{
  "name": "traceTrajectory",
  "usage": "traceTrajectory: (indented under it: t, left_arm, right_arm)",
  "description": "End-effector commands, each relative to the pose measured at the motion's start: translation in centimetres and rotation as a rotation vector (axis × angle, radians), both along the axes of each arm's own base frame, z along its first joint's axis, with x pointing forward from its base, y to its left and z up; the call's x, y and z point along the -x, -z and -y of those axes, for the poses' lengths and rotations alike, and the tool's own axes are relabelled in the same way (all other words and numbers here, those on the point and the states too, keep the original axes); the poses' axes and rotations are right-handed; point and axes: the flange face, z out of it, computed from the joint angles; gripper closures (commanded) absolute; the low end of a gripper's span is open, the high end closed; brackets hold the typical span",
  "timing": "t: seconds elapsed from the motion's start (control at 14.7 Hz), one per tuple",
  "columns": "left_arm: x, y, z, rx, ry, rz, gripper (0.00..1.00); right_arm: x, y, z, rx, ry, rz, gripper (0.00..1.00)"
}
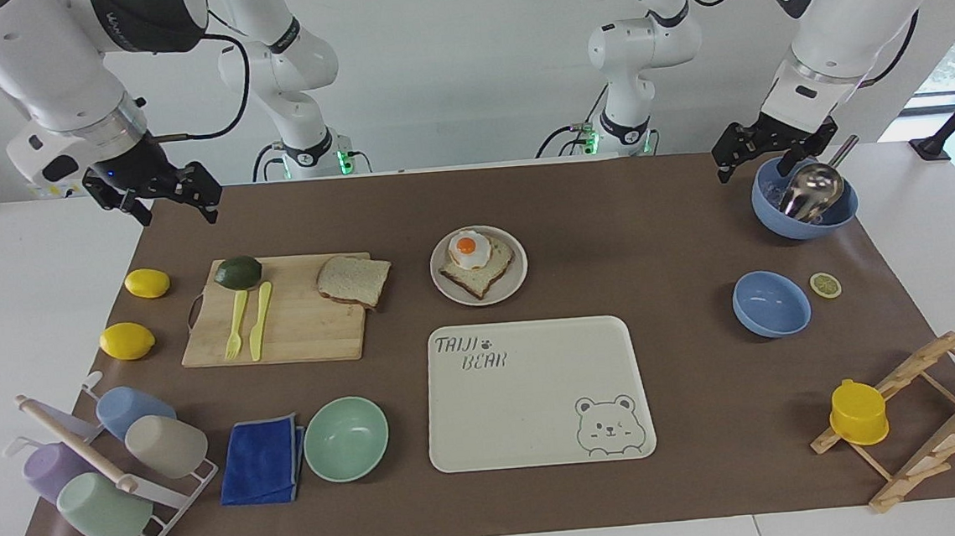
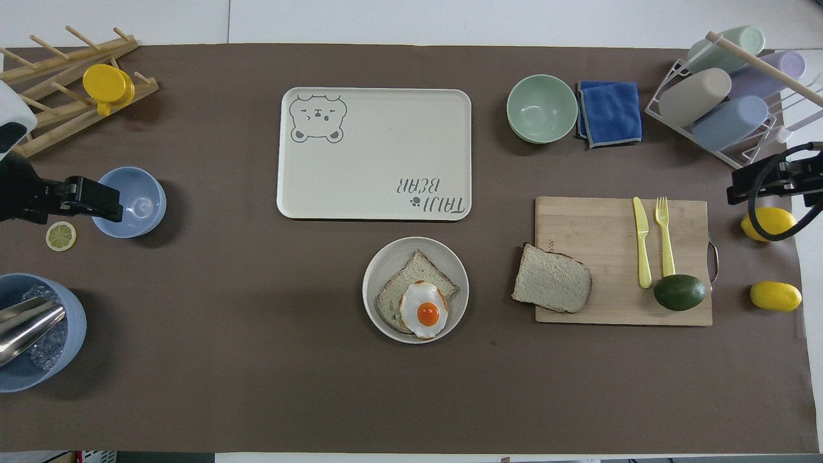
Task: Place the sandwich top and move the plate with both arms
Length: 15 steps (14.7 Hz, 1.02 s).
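Brown mat edges crop both spread claws, left claw, right claw.

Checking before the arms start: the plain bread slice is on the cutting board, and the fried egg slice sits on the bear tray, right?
Not quite. The plain bread slice is on the cutting board, hanging over its edge, but the egg slice sits on the plate, not the tray. The plate stands nearer to the robots than the tray. The overhead view shows it plainly.
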Motion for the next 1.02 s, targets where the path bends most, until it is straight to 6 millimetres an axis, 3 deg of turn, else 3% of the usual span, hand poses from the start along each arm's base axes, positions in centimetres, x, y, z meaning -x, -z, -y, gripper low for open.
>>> traceTrajectory:
  t: [0.0,0.54,0.68,0.75,0.82,0.88,0.95]
  left_arm:
    - [0.0,0.1,-0.2,0.003,-0.013,-0.002,0.00]
    - [0.0,0.1,-0.2,0.003,-0.013,-0.002,0.00]
    - [0.0,0.1,-0.2,0.003,-0.013,-0.002,0.00]
    - [0.0,0.1,-0.2,0.003,-0.013,-0.002,0.00]
    - [0.0,0.1,-0.2,0.003,-0.013,-0.003,0.00]
    - [0.0,0.1,-0.2,0.003,-0.013,-0.002,0.00]
    - [0.0,0.1,-0.2,0.003,-0.013,-0.002,0.00]
  right_arm:
    - [-0.2,-0.1,0.2,0.008,-0.025,0.001,0.00]
    - [0.8,0.0,-1.4,-0.012,-0.066,-0.031,0.00]
    - [0.2,0.1,-5.2,-0.013,-0.136,0.016,0.00]
    - [0.3,1.6,-8.0,0.001,-0.173,0.010,0.00]
    - [0.6,3.0,-12.2,0.041,-0.184,-0.003,0.00]
    - [0.6,4.3,-14.8,0.096,-0.138,-0.014,0.00]
    - [0.1,6.9,-17.9,0.133,-0.097,-0.042,0.00]
